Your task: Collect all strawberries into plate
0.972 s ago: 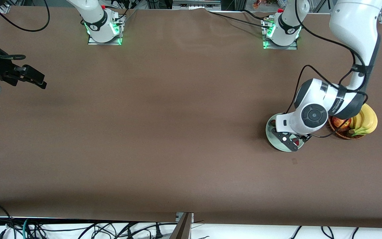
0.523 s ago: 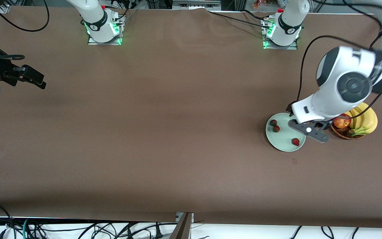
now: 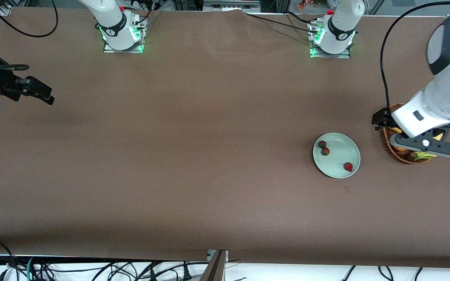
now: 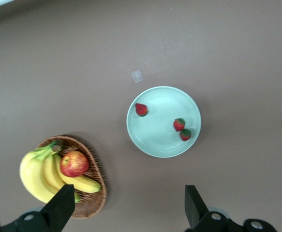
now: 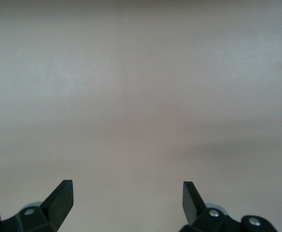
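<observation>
Strawberries (image 3: pixel 325 151) below left claw (image 3: pixel 424 146), apart.

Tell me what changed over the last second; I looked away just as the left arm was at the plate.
The left gripper rose almost straight up off the plate; it is now open, holding nothing, high above the plate. That uncovered three strawberries lying in the plate. Plate, basket and fruit kept their places. The right gripper stayed open, waiting at the right arm's end of the table.
</observation>
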